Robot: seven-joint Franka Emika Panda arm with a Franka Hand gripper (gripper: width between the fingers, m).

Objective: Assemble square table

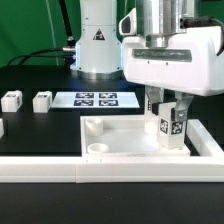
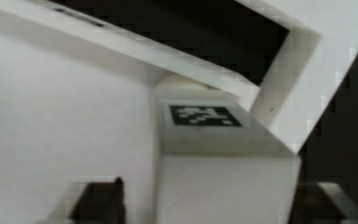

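Note:
The square tabletop (image 1: 125, 135) is a white slab with a raised rim and corner sockets, lying in front of the robot base. My gripper (image 1: 168, 112) is shut on a white tagged leg (image 1: 171, 126) and holds it upright over the slab's corner at the exterior view's right. In the wrist view the leg (image 2: 220, 170) with its tag fills the gap between my gripper's (image 2: 218, 203) dark fingers (image 2: 101, 203). The slab's surface (image 2: 51, 120) and rim (image 2: 297, 85) lie beyond it. Whether the leg touches the slab I cannot tell.
Two loose white legs (image 1: 11, 99) (image 1: 41, 100) lie at the exterior view's left, and a third (image 1: 2, 127) is cut by the edge. The marker board (image 1: 97, 99) lies behind the slab. A long white rail fence (image 1: 90, 172) runs along the front and right.

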